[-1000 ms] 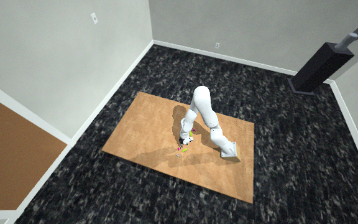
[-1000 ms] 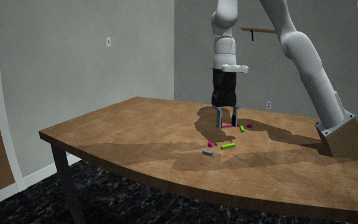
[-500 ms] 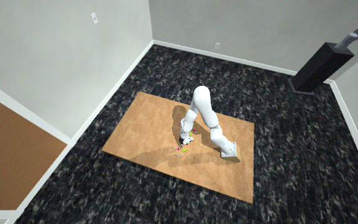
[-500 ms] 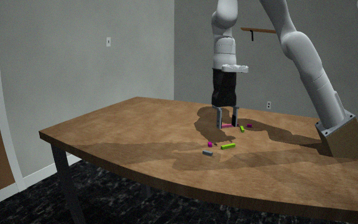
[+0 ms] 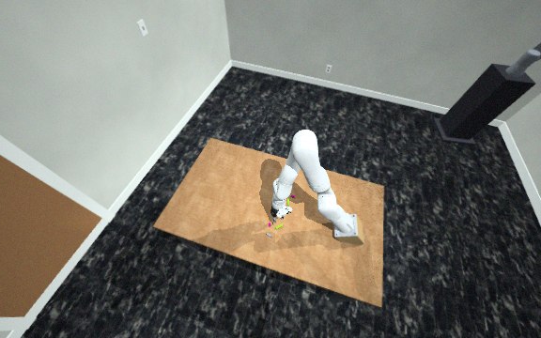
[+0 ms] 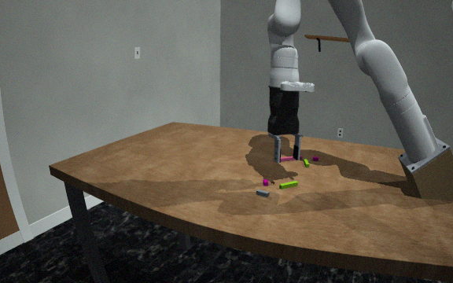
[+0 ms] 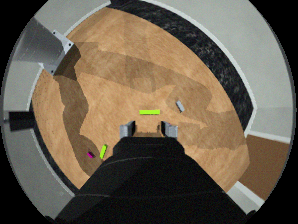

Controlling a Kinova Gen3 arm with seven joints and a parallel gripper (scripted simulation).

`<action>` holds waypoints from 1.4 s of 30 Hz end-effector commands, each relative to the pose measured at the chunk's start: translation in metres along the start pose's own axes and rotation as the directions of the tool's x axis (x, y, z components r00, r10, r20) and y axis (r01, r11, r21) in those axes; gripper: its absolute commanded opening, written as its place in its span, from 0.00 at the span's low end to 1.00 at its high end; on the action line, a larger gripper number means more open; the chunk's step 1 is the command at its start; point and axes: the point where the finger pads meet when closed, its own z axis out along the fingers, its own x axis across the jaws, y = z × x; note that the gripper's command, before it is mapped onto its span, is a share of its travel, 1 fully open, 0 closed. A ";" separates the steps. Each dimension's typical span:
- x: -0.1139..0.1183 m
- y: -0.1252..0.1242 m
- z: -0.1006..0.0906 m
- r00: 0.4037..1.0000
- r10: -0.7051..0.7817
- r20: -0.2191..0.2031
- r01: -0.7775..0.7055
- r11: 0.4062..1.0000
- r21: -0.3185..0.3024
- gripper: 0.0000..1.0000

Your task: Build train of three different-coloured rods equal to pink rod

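1. The gripper [image 6: 288, 154] points straight down from the white arm [image 6: 384, 75], its two fingers [image 6: 277, 149] spread to their widest and holding nothing. The fingertips stand at or just above the table [image 6: 152, 157]; contact cannot be judged.
2. The pink rod [image 6: 288, 159] lies flat on the table between the two fingers, seen in the exterior view as a short strip across the gap. Whether either finger touches it cannot be told.
3. A short lime rod [image 6: 306, 163] lies just right of the gripper in the exterior view, turned roughly away from the camera. A magenta rod [image 6: 315, 159] lies a little beyond it, apart from it.
4. Nearer the camera, three rods form a loose group, none touching another: a second magenta rod [image 6: 266, 182], a second lime rod [image 6: 289, 185] to its right, and a grey rod [image 6: 263, 192] nearest the table's front edge.
5. In the wrist view the second lime rod [image 7: 149, 112] lies crosswise just ahead of the fingertips, with the grey rod [image 7: 178, 106] to its right. The first lime rod [image 7: 104, 151] and a magenta rod [image 7: 91, 155] lie side by side at lower left.
6. The arm's base block [image 6: 447, 185] stands on the table's right side, well apart from the rods. The arm's shadow falls across the rods.
7. In the top view the rods appear as tiny flecks beside the gripper [image 5: 276, 217], near the middle of the table [image 5: 214, 188].
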 end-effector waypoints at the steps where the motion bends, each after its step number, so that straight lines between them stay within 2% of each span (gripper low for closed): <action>1: 0.000 0.000 0.000 1.000 0.000 -0.001 0.000 1.000 -0.001 1.00; 32: 0.000 0.000 0.000 1.000 -0.001 -0.001 0.001 1.000 -0.001 1.00; 42: 0.000 0.010 -0.004 0.999 -0.052 -0.007 0.052 0.999 -0.015 1.00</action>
